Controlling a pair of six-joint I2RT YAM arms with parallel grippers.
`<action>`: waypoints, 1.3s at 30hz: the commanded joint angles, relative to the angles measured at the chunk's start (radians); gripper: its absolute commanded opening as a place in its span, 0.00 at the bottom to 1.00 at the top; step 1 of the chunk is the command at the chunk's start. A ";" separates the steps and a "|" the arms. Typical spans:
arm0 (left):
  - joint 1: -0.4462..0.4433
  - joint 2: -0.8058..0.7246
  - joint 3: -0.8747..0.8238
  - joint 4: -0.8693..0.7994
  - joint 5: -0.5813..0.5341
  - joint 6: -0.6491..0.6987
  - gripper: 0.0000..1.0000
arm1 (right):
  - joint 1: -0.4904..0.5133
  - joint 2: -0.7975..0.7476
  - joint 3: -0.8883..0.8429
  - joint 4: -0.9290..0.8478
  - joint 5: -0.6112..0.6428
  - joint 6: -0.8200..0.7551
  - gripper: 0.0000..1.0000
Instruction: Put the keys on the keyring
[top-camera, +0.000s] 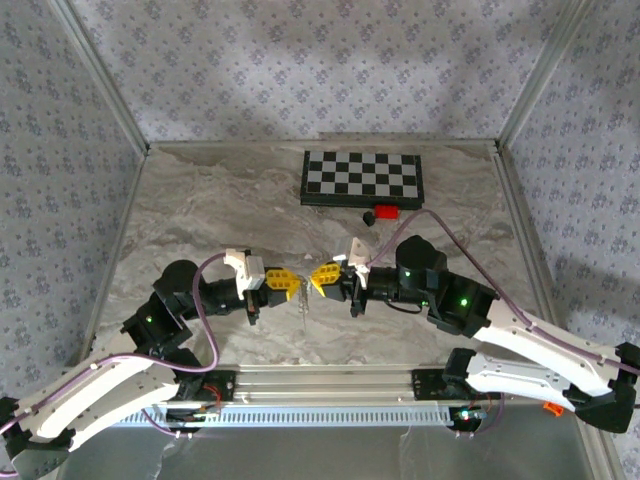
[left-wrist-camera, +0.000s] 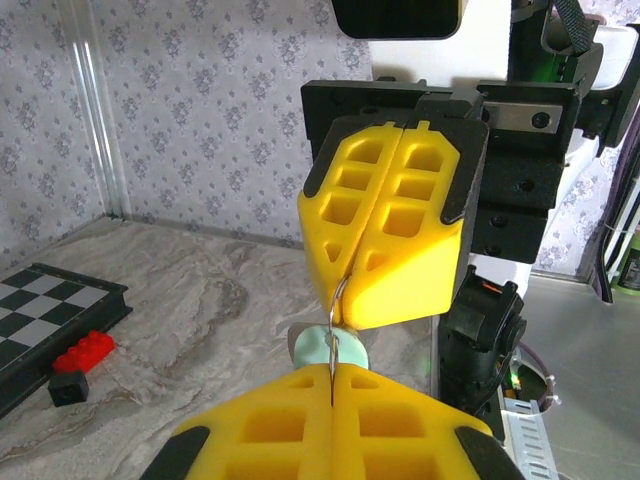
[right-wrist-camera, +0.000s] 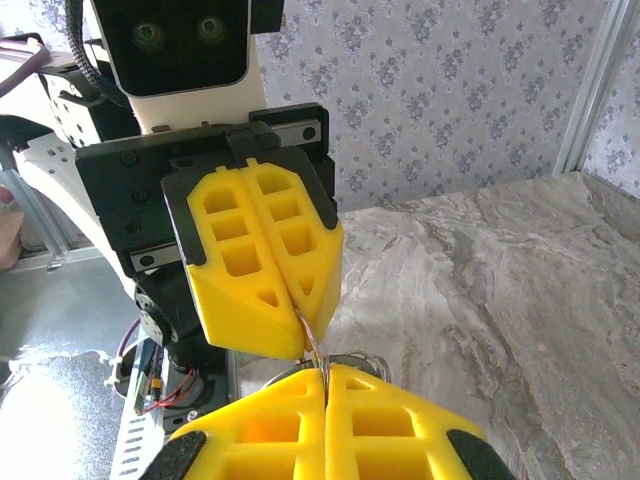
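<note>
1. Mid-table (top-camera: 200, 215), centre frame: L gripper (top-camera: 295, 283) & R gripper (top-camera: 314, 281) meet nose to nose, yellow tips nearly touching.
2. L gripper: clenched, no gap betw. pads. A thin metal sliver runs into its seam, and the mint-green head of the key (left-wrist-camera: 322, 346) sits just beyond the tips. Prob. grasping the key by its blade.
3. R gripper: also clenched. A curved silvery strand of the keyring (left-wrist-camera: 340, 298) comes out of its tip seam & arcs down to the key head. More chain hangs in the gap betw. the two grippers in the top view; can't tell if it reaches the table.
4. Step in hand, by my read: threading the strand end through the key's hole. Whether it's through yet is too small to tell.
5. To do it well: hold L gripper steady as the fixture & move R gripper only, slowly, along the strand's own curve, not across it. Small wrist turns, no big arm sweeps.
6. Release neither gripper until the strand clearly shows on the far side of the head. The key is tiny; dropped flat, it'd prob. be hard to regrasp.
7. Don't pull the grippers apart: the floppy chain could slip from R gripper's pads.
8. Well apart at rear: checkerboard (top-camera: 362, 178), w/ red block (top-camera: 385, 211) & black block (top-camera: 368, 217) just beside it. No part in this step.
</note>
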 joint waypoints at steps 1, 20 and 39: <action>-0.006 -0.005 0.013 0.052 0.023 -0.011 0.00 | -0.004 0.006 0.002 0.028 -0.021 0.009 0.00; -0.006 -0.004 0.018 0.048 0.018 -0.007 0.00 | -0.007 -0.004 -0.001 0.031 -0.031 0.012 0.00; -0.006 -0.001 0.020 0.051 0.020 -0.005 0.00 | -0.004 -0.010 -0.011 0.039 -0.044 0.015 0.00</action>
